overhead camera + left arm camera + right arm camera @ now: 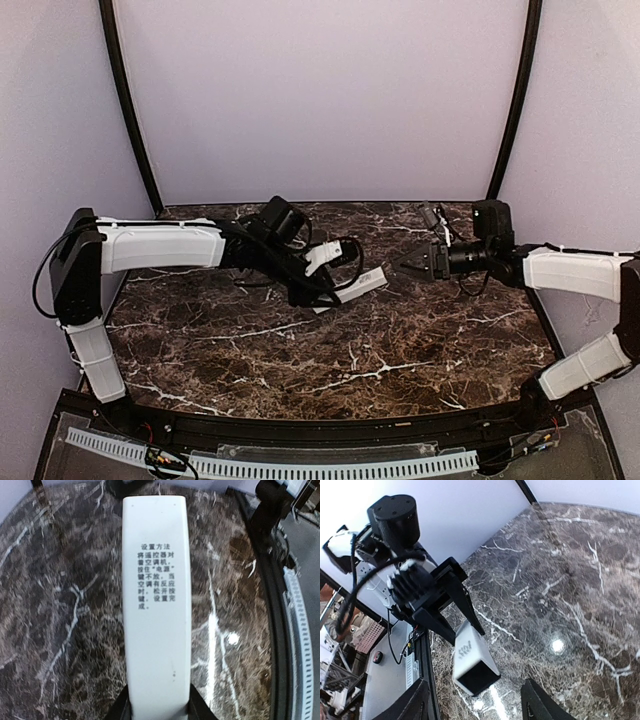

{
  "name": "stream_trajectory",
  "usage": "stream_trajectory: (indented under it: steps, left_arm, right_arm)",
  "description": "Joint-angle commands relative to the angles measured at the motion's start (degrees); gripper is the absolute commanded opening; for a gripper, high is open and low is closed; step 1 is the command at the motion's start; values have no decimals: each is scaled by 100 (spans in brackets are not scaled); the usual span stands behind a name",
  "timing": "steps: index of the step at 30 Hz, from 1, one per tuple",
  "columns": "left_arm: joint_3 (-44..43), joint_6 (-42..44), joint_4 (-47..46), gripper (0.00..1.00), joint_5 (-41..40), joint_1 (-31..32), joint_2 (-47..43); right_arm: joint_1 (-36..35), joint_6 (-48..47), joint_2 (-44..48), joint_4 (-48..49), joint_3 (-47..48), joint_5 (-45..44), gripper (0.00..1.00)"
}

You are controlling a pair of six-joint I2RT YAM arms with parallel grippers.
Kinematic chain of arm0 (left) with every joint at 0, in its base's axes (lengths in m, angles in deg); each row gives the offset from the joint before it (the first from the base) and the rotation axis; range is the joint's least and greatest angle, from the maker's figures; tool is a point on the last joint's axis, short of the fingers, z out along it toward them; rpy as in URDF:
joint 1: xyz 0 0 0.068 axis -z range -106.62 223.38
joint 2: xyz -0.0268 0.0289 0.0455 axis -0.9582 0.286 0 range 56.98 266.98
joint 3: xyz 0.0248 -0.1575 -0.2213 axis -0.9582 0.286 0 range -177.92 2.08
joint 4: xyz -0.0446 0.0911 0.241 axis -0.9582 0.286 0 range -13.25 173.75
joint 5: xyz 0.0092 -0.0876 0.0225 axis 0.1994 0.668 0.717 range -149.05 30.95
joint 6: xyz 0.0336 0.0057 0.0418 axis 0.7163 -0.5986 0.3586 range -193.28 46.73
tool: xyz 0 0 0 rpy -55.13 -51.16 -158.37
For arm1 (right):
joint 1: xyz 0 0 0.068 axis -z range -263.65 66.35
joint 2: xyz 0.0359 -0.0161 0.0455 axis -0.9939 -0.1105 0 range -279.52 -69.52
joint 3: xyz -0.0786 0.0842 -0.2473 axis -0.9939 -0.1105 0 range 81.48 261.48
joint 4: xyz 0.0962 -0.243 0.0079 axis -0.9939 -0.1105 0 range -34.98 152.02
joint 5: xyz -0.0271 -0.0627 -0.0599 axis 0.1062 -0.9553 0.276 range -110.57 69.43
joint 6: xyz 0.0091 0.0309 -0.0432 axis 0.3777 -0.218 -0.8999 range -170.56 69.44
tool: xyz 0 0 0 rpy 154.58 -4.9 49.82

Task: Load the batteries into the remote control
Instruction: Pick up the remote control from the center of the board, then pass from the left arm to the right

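The worktop [330, 350] is a slab of dark brown marble-pattern stone veined with white, glossy enough to carry a bright spot of reflected light in both wrist views. Pale lilac walls [320, 90] close it in at the back and on both sides. Two black curved poles [128, 110] rise from the far corners, and one white perforated strip [270, 465] runs along the near edge below the arm bases. There are two arms, each with one tool, and one remote control [362, 283]. The remote sits near the middle of the worktop, clamped at one end between the fingers of the left tool [159, 712]. It appears to be lifted off the stone, with its free end towards the right arm. The left wrist view shows its plain white back with one block of printed Chinese text. From the right wrist view, the end facing the camera shows a dark rectangular face. The right tool [476, 707] is just beside that end, its fingers [415, 700] spread apart with nothing between them.
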Motion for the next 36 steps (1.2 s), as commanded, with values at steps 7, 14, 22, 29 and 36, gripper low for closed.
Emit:
stream_trajectory:
  steps: [7,14,22,29,36]
  left_arm:
    - [410,-2008,-2062,8,1460,32,-1052]
    - [426,-2331,-2428,8,1641,176,-1065]
    - [604,-2656,-3006,8,1791,255,-1007]
    - [724,-3019,-3596,8,1901,251,-896]
    - [703,-3117,-3611,7,1939,254,-823]
  right_arm:
    - [-187,139,939,1423,-141,905,68]
    - [-642,-366,864,757,446,624,68]
    - [-842,-338,667,930,602,687,51]
    - [-884,-254,648,1050,659,822,32]
    - [-907,-201,521,1087,698,942,30]
